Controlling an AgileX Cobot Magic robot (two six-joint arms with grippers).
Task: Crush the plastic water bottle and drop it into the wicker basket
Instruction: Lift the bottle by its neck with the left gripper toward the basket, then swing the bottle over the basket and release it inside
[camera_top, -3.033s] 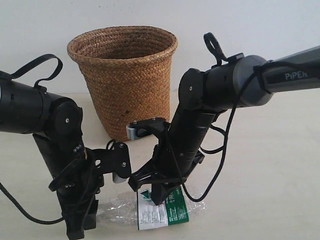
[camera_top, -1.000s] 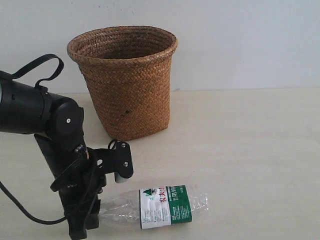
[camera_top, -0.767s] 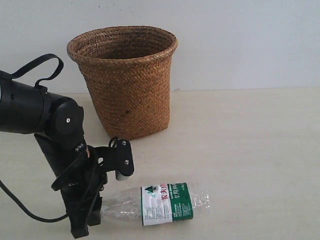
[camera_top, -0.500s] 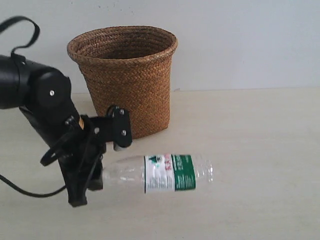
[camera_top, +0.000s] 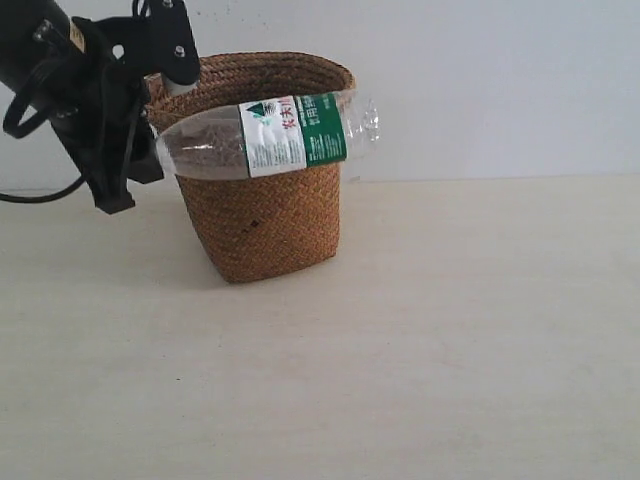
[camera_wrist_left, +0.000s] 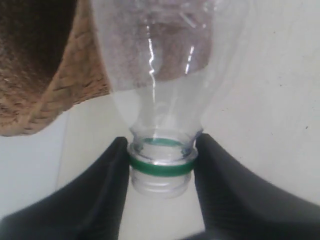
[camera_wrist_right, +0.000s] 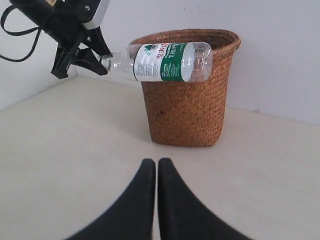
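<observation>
Light was soft and even; basket (camera_top: 265, 200) cast a faint shadow on the table (camera_top: 450, 350); wrist close-ups were blurred.

We find writing only on the white-and-green label (camera_top: 297, 133) of the plastic water bottle (camera_top: 200, 150). It shows a few red characters beside a small green triangular mark. They look like Chinese characters, but at this size we cannot read them.

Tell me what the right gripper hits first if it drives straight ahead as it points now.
Most likely the wicker basket, low on its wall; nothing else shows in between. The right gripper aims a little off its middle, so it might only graze it.
</observation>
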